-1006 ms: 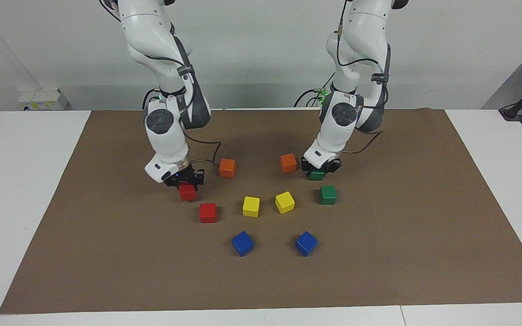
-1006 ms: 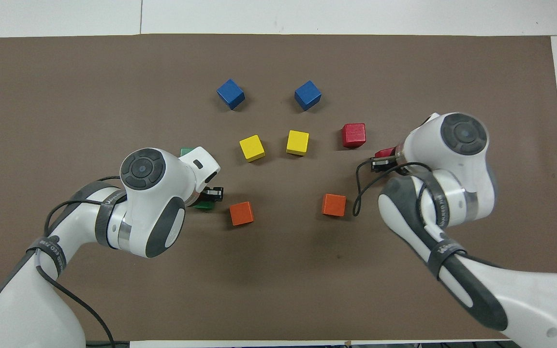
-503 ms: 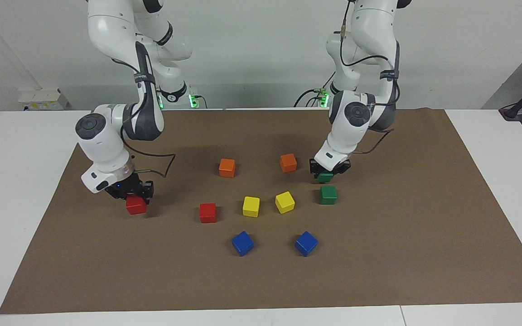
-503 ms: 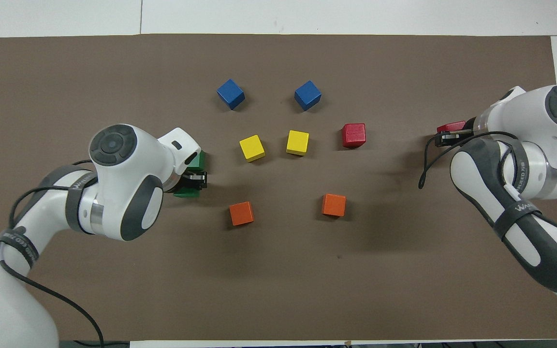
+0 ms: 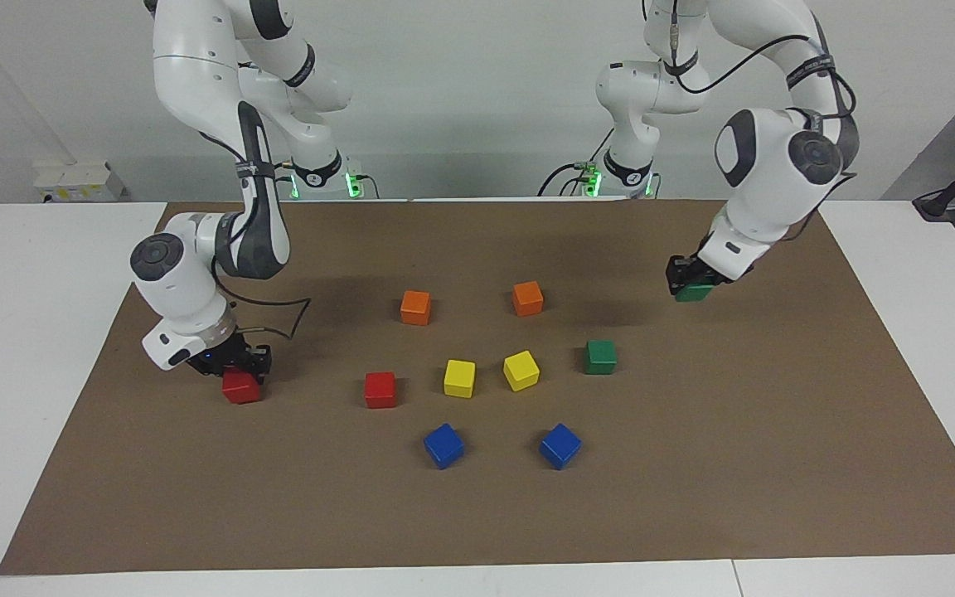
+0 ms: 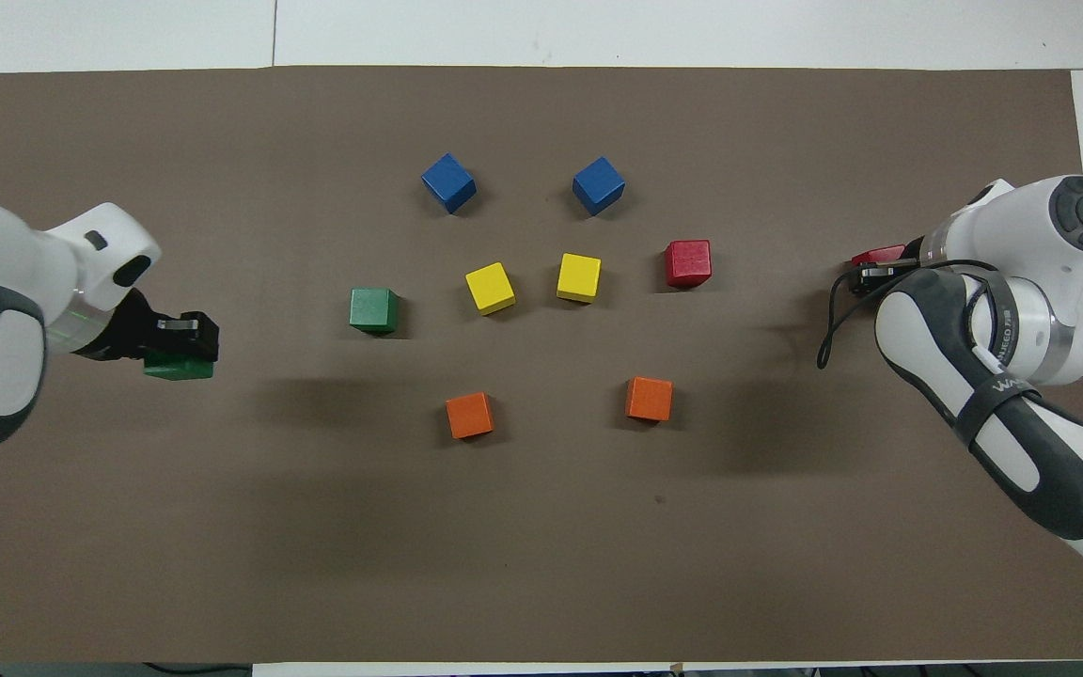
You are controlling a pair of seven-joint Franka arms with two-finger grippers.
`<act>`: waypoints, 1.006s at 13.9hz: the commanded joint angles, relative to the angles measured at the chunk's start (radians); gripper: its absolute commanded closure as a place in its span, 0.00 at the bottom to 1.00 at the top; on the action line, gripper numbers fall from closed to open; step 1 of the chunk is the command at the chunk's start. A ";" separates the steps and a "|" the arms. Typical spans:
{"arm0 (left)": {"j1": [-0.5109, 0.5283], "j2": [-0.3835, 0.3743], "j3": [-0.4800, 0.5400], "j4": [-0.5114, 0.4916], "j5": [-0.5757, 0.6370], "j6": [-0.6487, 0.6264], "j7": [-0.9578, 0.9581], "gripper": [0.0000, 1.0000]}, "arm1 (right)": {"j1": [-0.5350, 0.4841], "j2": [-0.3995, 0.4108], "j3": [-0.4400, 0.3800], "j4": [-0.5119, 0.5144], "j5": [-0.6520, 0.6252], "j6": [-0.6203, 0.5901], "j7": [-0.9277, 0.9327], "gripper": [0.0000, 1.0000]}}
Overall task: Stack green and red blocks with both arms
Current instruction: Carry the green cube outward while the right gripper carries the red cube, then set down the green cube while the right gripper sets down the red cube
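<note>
Blocks in both my grippers — my right gripper [image 5: 233, 371] is clamped on 1 red block [image 5: 241, 386], low over the brown mat [image 5: 477, 514] toward the right arm's end of the table, so low that I cannot tell whether the block touches. My left gripper [image 5: 693, 282] is closed around 1 green block [image 5: 695, 292] and holds it up over the mat toward the left arm's end. I judge each block is carried out to the side so a stack can rise on open mat, well apart from the cluster.

The other red block [image 5: 380, 389] and the other green block [image 5: 600, 356] sit on the mat at either end of a row with 2 yellow blocks [image 5: 459, 378] between them — each near its own colour's arm. 2 orange blocks [image 5: 415, 307] lie nearer the robots, 2 blue blocks [image 5: 443, 445] farther. Nothing is stacked yet.
</note>
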 commanded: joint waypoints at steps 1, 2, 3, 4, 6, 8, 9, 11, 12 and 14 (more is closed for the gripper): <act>0.103 -0.023 -0.013 -0.049 0.034 0.006 0.127 1.00 | -0.008 0.003 0.009 0.004 -0.008 0.005 -0.004 0.57; 0.150 -0.034 -0.013 -0.074 0.042 0.031 0.197 1.00 | -0.011 0.006 0.009 -0.006 -0.008 0.014 -0.007 0.09; 0.193 -0.039 -0.013 -0.104 0.042 0.086 0.253 1.00 | -0.011 0.008 0.009 -0.016 -0.008 0.039 -0.008 0.00; 0.221 -0.043 -0.013 -0.140 0.043 0.138 0.279 1.00 | -0.011 0.008 0.009 -0.021 -0.008 0.046 -0.007 0.00; 0.247 -0.054 -0.013 -0.235 0.051 0.265 0.282 1.00 | -0.013 0.008 0.009 -0.010 -0.007 0.030 -0.005 0.00; 0.267 -0.048 -0.013 -0.285 0.051 0.344 0.282 1.00 | -0.004 -0.015 0.009 0.029 -0.004 -0.044 -0.005 0.00; 0.275 -0.033 -0.013 -0.296 0.053 0.382 0.282 1.00 | 0.002 -0.035 0.010 0.080 -0.001 -0.132 -0.004 0.00; 0.278 -0.002 -0.013 -0.321 0.051 0.453 0.282 1.00 | 0.012 -0.047 0.012 0.236 -0.002 -0.333 -0.002 0.00; 0.290 0.004 -0.013 -0.327 0.051 0.473 0.282 1.00 | 0.021 -0.043 0.012 0.317 -0.004 -0.416 0.001 0.00; 0.295 0.023 -0.013 -0.329 0.051 0.491 0.281 1.00 | 0.079 -0.027 0.012 0.426 -0.014 -0.472 0.015 0.00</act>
